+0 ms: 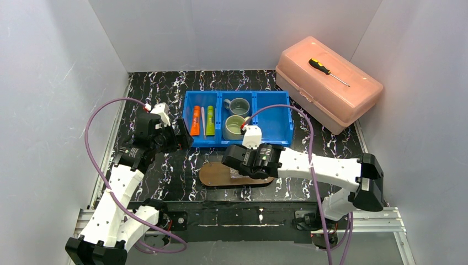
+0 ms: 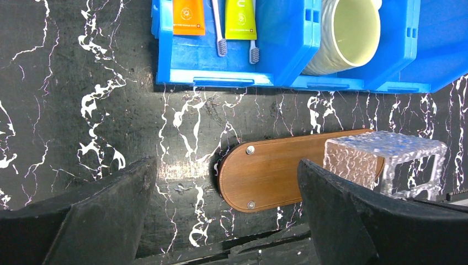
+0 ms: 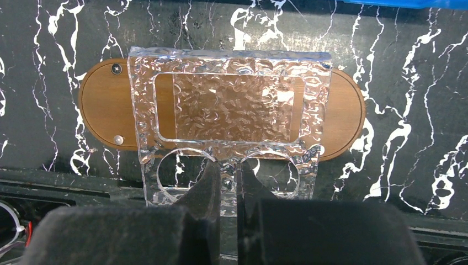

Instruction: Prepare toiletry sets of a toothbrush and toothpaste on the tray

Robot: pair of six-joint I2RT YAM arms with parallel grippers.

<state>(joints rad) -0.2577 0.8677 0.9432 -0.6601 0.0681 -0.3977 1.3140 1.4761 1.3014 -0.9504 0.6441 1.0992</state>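
The brown oval tray [image 1: 216, 175] lies on the black marbled table near the front. My right gripper [image 1: 236, 161] is shut on the middle rib of a clear plastic holder [image 3: 232, 105], which stands over the tray [image 3: 102, 110]. In the blue bin's left compartment lie the orange tube [image 1: 196, 120], the green tube [image 1: 211, 120] and whitish toothbrushes [image 2: 219, 38]. The grey mug [image 1: 239, 106] and the pale green mug [image 1: 234, 127] stand in the middle compartment. My left gripper [image 1: 179, 138] is open and empty, above the table left of the bin.
The blue three-compartment bin [image 1: 276, 118] stands behind the tray; its right compartment holds nothing. A pink lidded box [image 1: 328, 83] with a screwdriver [image 1: 327, 70] on top stands at the back right. White walls enclose the table.
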